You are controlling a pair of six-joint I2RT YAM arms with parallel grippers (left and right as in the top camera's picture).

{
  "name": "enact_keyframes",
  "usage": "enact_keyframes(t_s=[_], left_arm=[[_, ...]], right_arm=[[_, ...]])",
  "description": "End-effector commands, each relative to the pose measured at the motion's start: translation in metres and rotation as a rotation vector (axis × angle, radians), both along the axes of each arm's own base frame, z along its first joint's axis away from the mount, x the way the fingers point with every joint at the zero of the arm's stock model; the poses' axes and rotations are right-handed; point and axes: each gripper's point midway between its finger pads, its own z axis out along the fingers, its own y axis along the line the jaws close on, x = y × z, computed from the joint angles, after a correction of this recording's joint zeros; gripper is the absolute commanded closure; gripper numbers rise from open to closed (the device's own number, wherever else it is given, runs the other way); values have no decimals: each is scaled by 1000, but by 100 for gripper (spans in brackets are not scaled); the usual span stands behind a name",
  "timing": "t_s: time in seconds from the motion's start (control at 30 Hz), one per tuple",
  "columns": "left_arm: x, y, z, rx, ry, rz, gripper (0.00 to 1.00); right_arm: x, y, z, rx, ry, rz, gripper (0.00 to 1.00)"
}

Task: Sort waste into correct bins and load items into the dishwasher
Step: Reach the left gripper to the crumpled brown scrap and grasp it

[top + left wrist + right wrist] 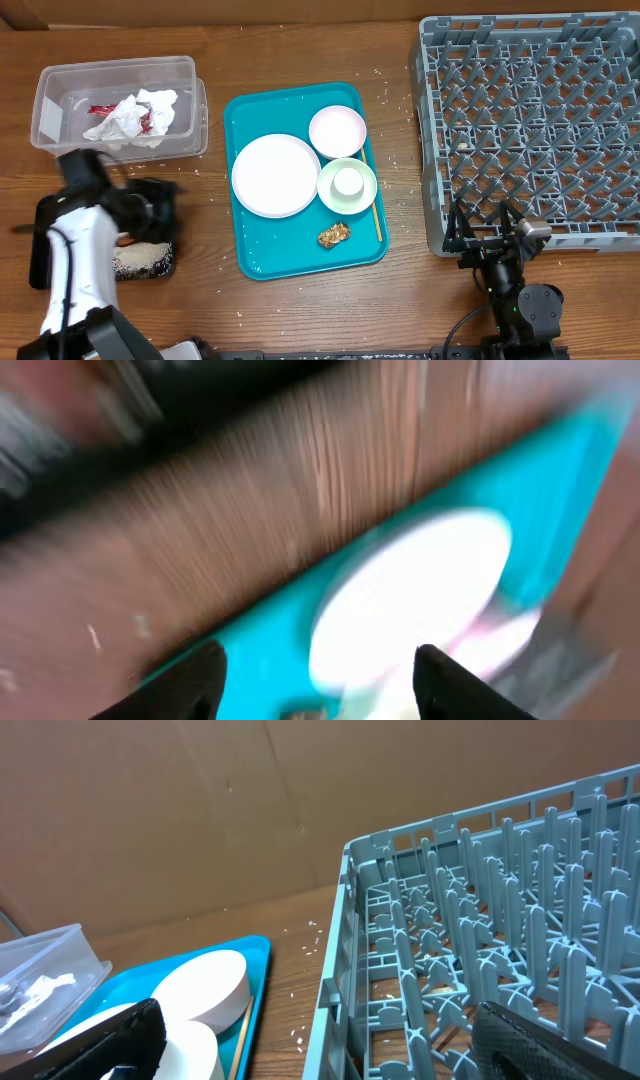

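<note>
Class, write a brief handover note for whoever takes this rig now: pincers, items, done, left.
Left pincer open, by the shallow black rectangular tray; right pincer open, by the grey plastic dish rack.
Done: crumpled white napkin and red wrapper in the clear plastic tub; rice in the black tray.
Left: brown food lump, round white plate, pink bowl, pale green bowl, cup, wooden stick, on the teal tray.

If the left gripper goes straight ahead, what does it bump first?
Probably the teal tray at its near edge, then the large white plate on it. The open left gripper points at both, but its wrist view is blurred.
</note>
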Motion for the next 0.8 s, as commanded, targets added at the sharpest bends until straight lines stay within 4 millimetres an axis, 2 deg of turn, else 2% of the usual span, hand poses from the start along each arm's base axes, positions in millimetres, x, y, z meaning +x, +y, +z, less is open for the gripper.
enact_keyframes(t_s=[0.0, 0.13, 0.3, 0.4, 0.5, 0.63, 0.77], left_arm=[[-4, -61, 15, -88, -48, -239, 37], [-14, -109, 7, -19, 10, -363, 36], [-8, -158, 0, 147, -50, -460, 30], [-2, -189, 3, 251, -170, -567, 16], [2, -216, 7, 366, -309, -709, 16], [-4, -246, 8, 457, -434, -901, 19], [-14, -264, 1, 491, -490, -1074, 20]], right_arm=[[0, -2, -2, -7, -5, -11, 0], [0, -2, -2, -7, -5, -11, 0], [0, -2, -2, -7, -5, -11, 0], [0, -2, -2, -7, -5, -11, 0], [0, -2, -2, -7, -5, -11, 0], [0, -2, -2, -7, -5, -11, 0], [0, -2, -2, -7, -5, -11, 0]])
